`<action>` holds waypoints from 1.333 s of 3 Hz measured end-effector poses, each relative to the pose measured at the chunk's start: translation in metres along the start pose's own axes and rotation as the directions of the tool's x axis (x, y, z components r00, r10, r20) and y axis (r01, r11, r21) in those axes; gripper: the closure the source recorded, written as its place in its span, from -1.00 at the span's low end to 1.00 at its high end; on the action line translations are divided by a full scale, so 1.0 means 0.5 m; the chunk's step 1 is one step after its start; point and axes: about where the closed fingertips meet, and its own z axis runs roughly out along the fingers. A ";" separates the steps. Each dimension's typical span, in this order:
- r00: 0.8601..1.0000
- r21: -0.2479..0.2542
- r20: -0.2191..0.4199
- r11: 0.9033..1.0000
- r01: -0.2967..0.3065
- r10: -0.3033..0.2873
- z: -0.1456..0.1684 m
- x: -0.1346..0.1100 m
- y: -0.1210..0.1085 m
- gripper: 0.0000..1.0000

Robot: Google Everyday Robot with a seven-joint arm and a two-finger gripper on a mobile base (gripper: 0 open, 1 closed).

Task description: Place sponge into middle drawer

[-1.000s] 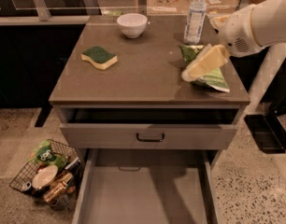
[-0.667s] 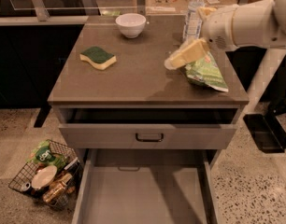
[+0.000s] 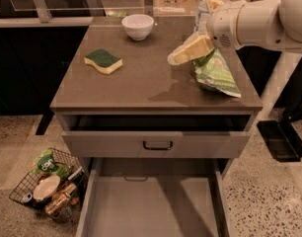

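Observation:
The sponge, pale yellow with a dark green top, lies on the left part of the brown tabletop. My gripper hangs above the middle of the tabletop, well to the right of the sponge and not touching it. It holds nothing that I can see. The white arm reaches in from the upper right. The middle drawer is pulled out wide at the bottom, with a bare pale grey floor.
A light-green snack bag lies at the right of the tabletop, just under the arm. A white bowl and a clear bottle stand at the back. A drawer with a black handle is slightly open. A wire basket sits on the floor at the left.
My gripper has moved left across the tabletop, from over the snack bag towards the middle and nearer the sponge. The sponge and the drawers have not moved.

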 end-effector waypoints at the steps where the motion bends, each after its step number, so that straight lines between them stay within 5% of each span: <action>1: 0.999 -0.021 0.022 0.999 -0.028 0.028 0.051 -0.001 0.001 -1.00; 3: 0.985 -0.096 0.088 0.986 -0.137 0.146 0.294 0.002 0.028 -1.00; 4: 0.984 -0.124 0.070 0.980 -0.155 0.165 0.370 0.012 0.049 -1.00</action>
